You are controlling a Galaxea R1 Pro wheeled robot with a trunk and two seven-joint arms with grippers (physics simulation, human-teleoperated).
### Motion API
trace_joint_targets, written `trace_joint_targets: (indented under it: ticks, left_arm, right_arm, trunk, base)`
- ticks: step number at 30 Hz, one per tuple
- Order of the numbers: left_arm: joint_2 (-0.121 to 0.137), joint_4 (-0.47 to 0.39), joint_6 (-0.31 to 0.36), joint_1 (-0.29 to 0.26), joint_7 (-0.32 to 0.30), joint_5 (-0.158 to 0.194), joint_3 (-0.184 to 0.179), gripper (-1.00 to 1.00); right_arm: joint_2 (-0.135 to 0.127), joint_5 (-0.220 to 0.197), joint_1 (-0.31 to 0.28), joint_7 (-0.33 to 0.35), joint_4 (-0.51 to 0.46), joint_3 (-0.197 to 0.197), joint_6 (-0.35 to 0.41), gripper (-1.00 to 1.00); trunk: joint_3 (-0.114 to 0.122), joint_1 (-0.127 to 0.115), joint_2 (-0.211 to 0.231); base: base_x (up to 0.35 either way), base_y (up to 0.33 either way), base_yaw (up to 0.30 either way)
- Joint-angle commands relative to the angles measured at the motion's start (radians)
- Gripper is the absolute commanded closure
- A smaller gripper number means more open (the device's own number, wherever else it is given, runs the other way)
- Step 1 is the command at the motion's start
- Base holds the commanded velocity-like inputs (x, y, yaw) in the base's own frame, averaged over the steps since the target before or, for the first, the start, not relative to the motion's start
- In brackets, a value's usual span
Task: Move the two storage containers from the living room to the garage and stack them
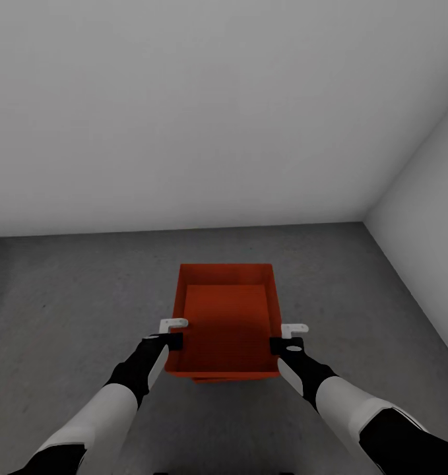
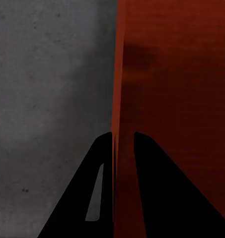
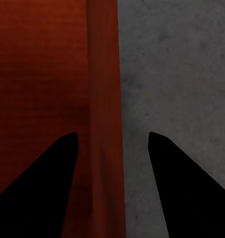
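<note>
Garage reached: upper container is seen nested on lower container, on concrete floor. Left gripper jaws clamped on wall; right gripper jaws apart. Release and withdrawal judged remaining.

Orange-red container on concrete floor

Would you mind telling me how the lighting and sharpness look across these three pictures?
Head view: soft, even light, no glare, a faint shadow under the storage container on the floor. Left wrist view: dim, slightly blurred, the fingers near-black silhouettes. Right wrist view: similarly dark, with a soft dark patch on the container's wall.
</note>
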Motion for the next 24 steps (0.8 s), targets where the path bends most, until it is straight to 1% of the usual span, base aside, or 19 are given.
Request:
trace_joint_targets:
  ticks: [1, 11, 16, 24]
  left_arm:
    - [-0.032, 0.001, 0.018, 0.0, 0.001, 0.009, 0.007, 1.0]
    - [-0.032, 0.001, 0.018, 0.0, 0.003, 0.009, 0.007, 1.0]
    - [-0.032, 0.001, 0.018, 0.0, 0.003, 0.009, 0.007, 1.0]
    - [-0.032, 0.001, 0.018, 0.0, 0.003, 0.009, 0.007, 1.0]
  right_arm:
    - [0.0, 0.023, -0.001, -0.054, -0.003, -0.012, -0.021, 1.0]
    - [0.0, 0.023, -0.001, -0.054, -0.003, -0.012, -0.021, 1.0]
    - [0.0, 0.023, -0.001, -0.054, -0.003, -0.012, -0.021, 1.0]
    - [0.0, 0.023, -0.001, -0.054, -0.003, -0.012, -0.021, 1.0]
  trunk:
    - [-0.001, 0.0, -0.001]
    - [-0.001, 0.0, -0.001]
    - [-0.005, 0.0, -0.001]
    - [-0.007, 0.0, -0.001]
  base:
    - [0.0, 0.0, 0.0]
    - [0.0, 0.0, 0.0]
    - [0.0, 0.0, 0.0]
    - [0.0, 0.0, 0.0]
